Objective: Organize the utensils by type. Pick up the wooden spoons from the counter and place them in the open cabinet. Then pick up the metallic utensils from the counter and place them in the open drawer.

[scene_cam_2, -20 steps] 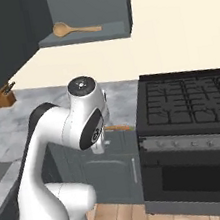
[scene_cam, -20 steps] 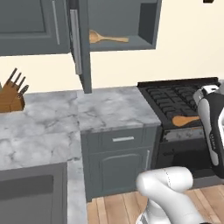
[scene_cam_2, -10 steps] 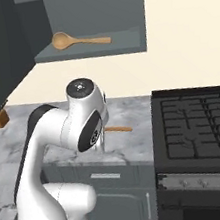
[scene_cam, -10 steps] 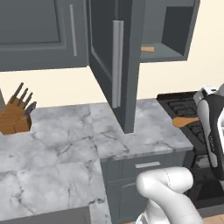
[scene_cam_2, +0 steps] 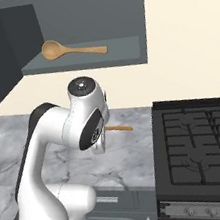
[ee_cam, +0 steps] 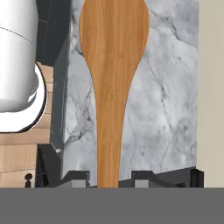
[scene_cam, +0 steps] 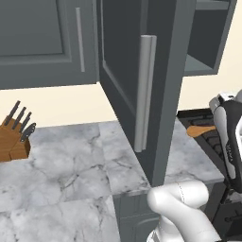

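Item, wooden spoon (ee_cam: 113, 65): your gripper (ee_cam: 107, 180) clamps its handle, bowl pointing to 12 o'clock over the counter (ee_cam: 170, 96), carried level for shelving in the cabinet (scene_cam_2: 123, 54).

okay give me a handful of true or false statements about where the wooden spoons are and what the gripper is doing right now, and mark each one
1. The gripper is shut on a wooden spoon. True.
2. A second wooden spoon lies on the open cabinet shelf. True.
3. The held spoon rests flat on the stove. False: it is carried in the air, over the marble counter in the hand view.
4. The cabinet door is closed. False: it stands swung open.
5. A knife block stands on the counter. True.
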Controlling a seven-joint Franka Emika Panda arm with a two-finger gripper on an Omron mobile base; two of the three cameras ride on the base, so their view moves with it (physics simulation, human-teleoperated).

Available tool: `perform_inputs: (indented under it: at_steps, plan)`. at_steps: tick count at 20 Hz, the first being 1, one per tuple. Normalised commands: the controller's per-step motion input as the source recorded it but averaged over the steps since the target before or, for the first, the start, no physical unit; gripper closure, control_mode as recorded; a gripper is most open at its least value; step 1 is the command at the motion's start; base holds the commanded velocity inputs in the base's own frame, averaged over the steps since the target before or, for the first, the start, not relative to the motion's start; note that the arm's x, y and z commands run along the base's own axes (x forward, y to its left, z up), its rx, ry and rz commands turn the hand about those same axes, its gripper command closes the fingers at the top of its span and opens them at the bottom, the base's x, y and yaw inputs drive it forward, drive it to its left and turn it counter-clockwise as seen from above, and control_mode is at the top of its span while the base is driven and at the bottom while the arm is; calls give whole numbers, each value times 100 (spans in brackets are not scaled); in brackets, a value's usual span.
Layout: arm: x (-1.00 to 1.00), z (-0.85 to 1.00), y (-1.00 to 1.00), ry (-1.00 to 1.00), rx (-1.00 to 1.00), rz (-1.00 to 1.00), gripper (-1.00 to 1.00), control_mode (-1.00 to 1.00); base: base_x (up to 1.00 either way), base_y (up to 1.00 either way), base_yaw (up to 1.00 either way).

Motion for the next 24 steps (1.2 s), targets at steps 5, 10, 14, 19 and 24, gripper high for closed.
perform_inputs:
  at_steps: [5, 10, 14, 19, 24]
  plan:
    - [-2, 1, 1, -2, 0, 0, 100, -100, 0, 0, 0]
    - [-4, 37, 12, -23, 0, 2, 100, -100, 0, 0, 0]
    - [2, 68, 28, -19, -3, 3, 100, -100, 0, 0, 0]
    - [13, 74, 34, -13, -10, 5, 100, -100, 0, 0, 0]
    - [27, 78, 11, -12, -3, 11, 100, -100, 0, 0, 0]
